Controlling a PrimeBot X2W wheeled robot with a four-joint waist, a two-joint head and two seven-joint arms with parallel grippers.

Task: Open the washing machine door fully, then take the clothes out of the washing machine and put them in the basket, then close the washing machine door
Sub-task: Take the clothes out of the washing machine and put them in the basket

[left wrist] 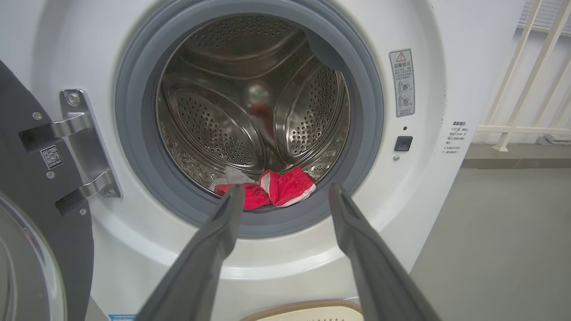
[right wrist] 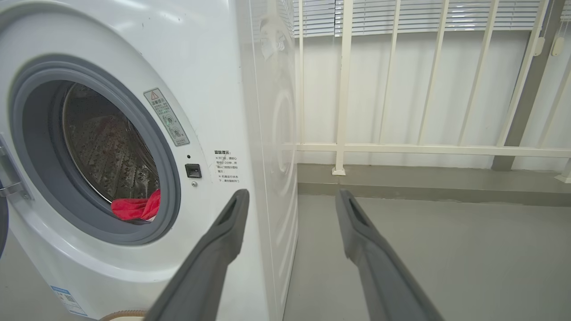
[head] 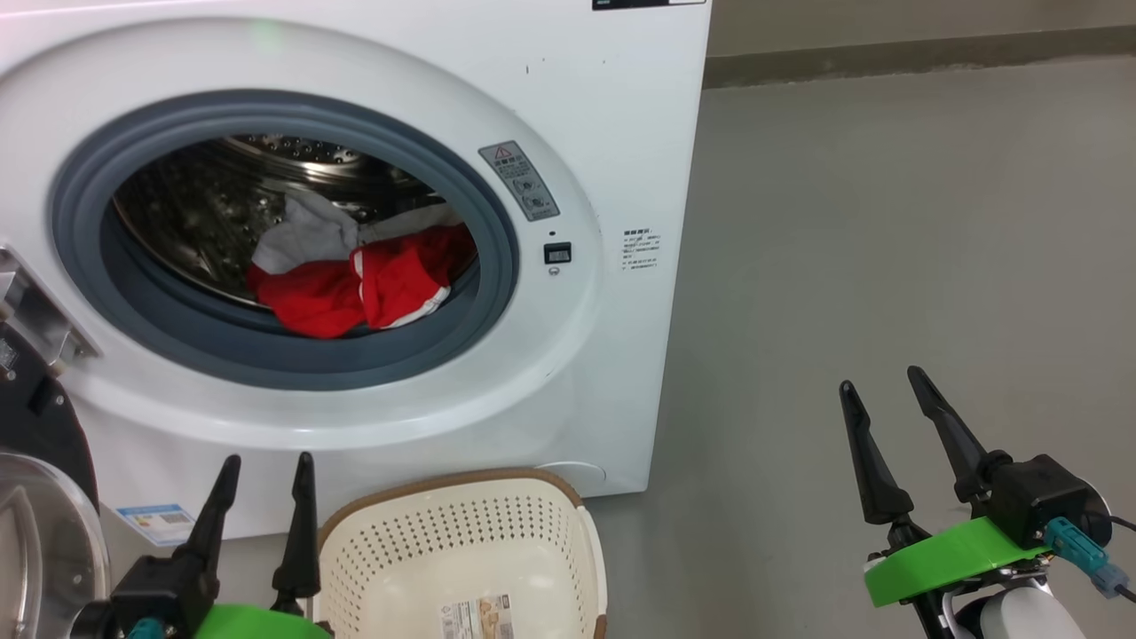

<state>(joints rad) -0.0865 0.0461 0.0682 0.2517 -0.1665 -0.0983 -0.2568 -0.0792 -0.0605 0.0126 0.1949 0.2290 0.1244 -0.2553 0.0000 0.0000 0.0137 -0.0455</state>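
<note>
The white washing machine (head: 612, 133) stands with its door (head: 40, 497) swung open to the left, black rim and glass bowl showing at the head view's lower left. Red and white clothes (head: 355, 275) lie at the bottom of the steel drum, also seen as clothes (left wrist: 272, 191) and clothes (right wrist: 136, 207). The cream basket (head: 461, 510) sits on the floor under the opening, empty but for a paper label. My left gripper (head: 266, 466) is open, low in front of the machine beside the basket. My right gripper (head: 883, 382) is open over the floor, right of the machine.
Grey floor (head: 887, 222) stretches to the right of the washer. A white railing (right wrist: 401, 147) and a low kerb stand behind it. The door hinge bracket (left wrist: 80, 147) juts from the machine's left side.
</note>
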